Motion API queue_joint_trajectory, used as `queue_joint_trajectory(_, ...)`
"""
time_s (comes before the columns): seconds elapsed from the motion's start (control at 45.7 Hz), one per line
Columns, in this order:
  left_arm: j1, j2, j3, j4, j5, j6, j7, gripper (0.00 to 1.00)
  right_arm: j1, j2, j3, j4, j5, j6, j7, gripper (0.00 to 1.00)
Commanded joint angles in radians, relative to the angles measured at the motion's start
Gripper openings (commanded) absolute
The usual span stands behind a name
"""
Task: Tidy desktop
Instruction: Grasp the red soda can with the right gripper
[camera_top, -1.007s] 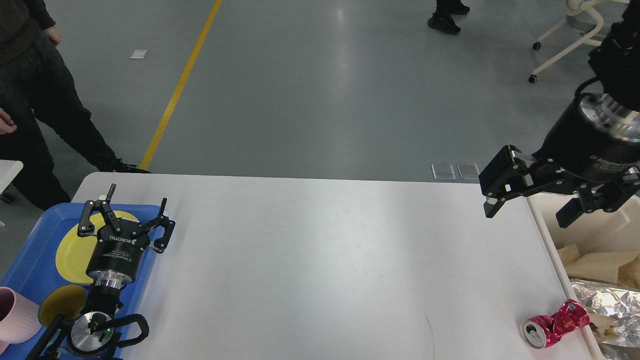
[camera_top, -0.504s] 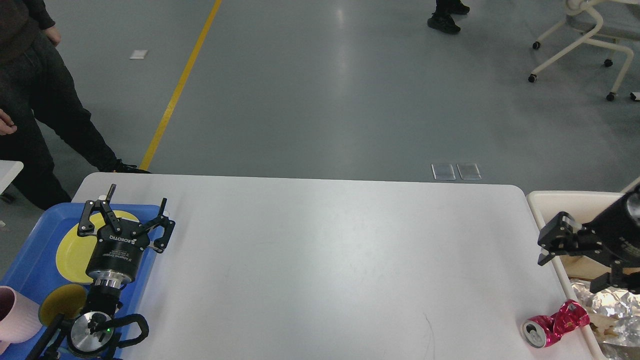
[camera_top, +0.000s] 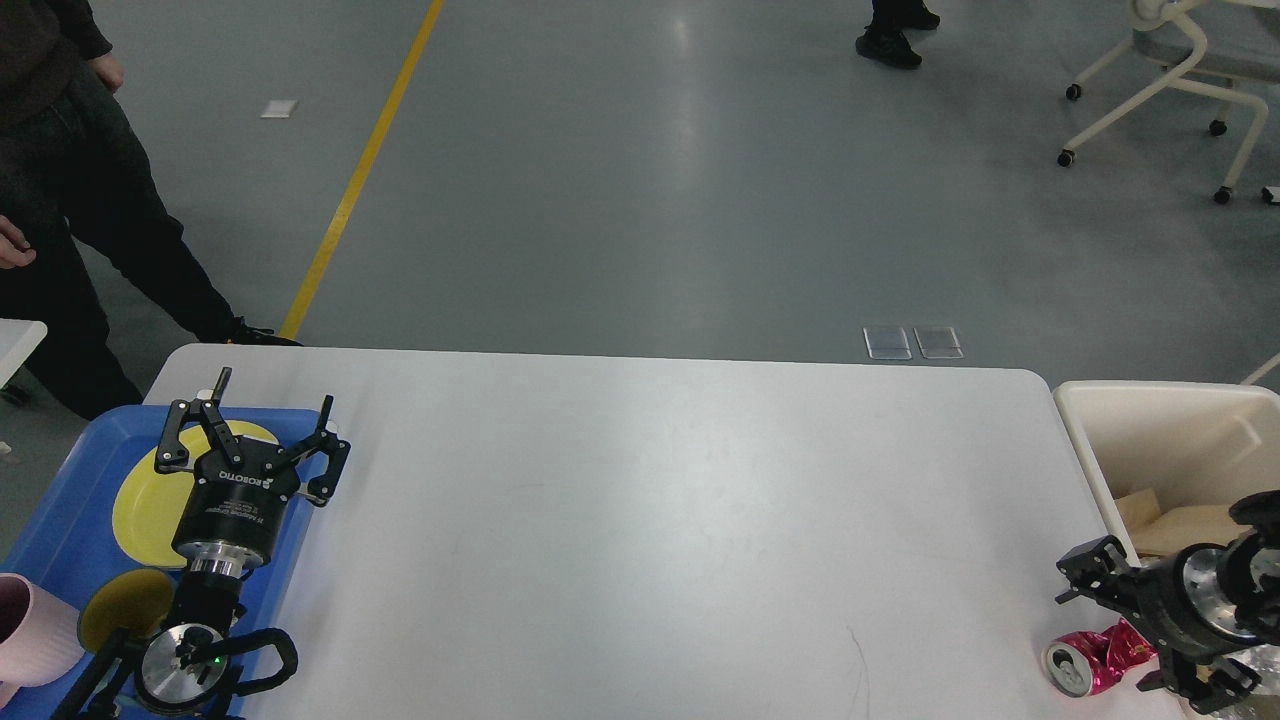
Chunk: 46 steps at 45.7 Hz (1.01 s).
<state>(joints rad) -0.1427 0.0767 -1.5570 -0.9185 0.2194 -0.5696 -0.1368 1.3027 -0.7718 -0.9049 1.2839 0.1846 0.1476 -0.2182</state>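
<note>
The desktop (camera_top: 640, 520) is a wide white tabletop. A crushed pink can (camera_top: 1080, 668) lies on its side at the near right corner. My right gripper (camera_top: 1106, 638) hangs open just over the can, one finger (camera_top: 1085, 568) behind it and the other near its right end; I cannot tell whether they touch it. My left gripper (camera_top: 255, 432) stands open and holds nothing. It is above the right edge of a blue tray (camera_top: 60, 500) that carries a yellow plate (camera_top: 145, 500).
The tray also holds a small yellow dish (camera_top: 120, 605) and a pink cup (camera_top: 30, 630). A cream bin (camera_top: 1160, 420) with brown paper stands against the table's right edge. A person stands at the far left and a wheeled chair at the far right.
My right arm has dropped from high above the table's right edge down to the crushed can at the near right corner. The left arm has not moved.
</note>
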Motion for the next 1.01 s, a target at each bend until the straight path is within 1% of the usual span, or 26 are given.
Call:
queue_joint_trajectory(0.0,0.000,0.000,0.000,0.000,0.000,0.000,0.000,0.96,-0.177,0.040,0.112,-0.153,0.004,-0.008,0.000,1.00)
queue_joint_trajectory(0.131,0.000,0.000,0.000,0.000,0.000,-0.001,-0.001,0.96,-0.240,0.089,0.123,-0.245,0.004,-0.059,0.002,1.00)
queue_joint_trajectory(0.219,0.000,0.000,0.000,0.001,0.000,-0.001,0.000,0.96,-0.258,0.106,0.124,-0.271,0.004,-0.071,0.002,1.00)
queue_joint_trajectory(0.307,0.000,0.000,0.000,0.000,0.000,-0.001,0.000,0.96,-0.267,0.128,0.129,-0.290,0.004,-0.076,0.003,0.93)
queue_joint_trajectory(0.35,0.000,0.000,0.000,0.001,0.000,-0.001,0.000,0.96,-0.275,0.132,0.129,-0.298,0.006,-0.074,0.003,0.87)
queue_joint_trajectory(0.416,0.000,0.000,0.000,0.000,0.000,0.000,0.000,0.96,-0.284,0.146,0.129,-0.301,0.006,-0.074,0.003,0.75)
queue_joint_trajectory(0.482,0.000,0.000,0.000,0.000,0.000,-0.001,0.000,0.96,-0.289,0.152,0.129,-0.302,0.006,-0.074,0.003,0.69)
queue_joint_trajectory(0.613,0.000,0.000,0.000,0.000,0.000,0.000,0.000,0.96,-0.295,0.154,0.129,-0.302,0.004,-0.077,0.003,0.50)
queue_joint_trajectory(0.701,0.000,0.000,0.000,0.001,0.000,0.000,0.000,0.96,-0.298,0.154,0.130,-0.302,0.006,-0.080,0.003,0.27)
queue_joint_trajectory(0.745,0.000,0.000,0.000,0.000,0.000,0.000,0.000,0.96,-0.299,0.154,0.130,-0.302,0.006,-0.080,0.003,0.17)
queue_joint_trajectory(0.81,0.000,0.000,0.000,0.000,0.000,-0.001,0.000,0.96,-0.298,0.154,0.130,-0.299,0.006,-0.079,0.003,0.00)
queue_joint_trajectory(0.985,0.000,0.000,0.000,0.001,0.000,0.000,0.000,0.96,-0.287,0.154,0.130,-0.294,0.006,-0.088,0.003,0.00)
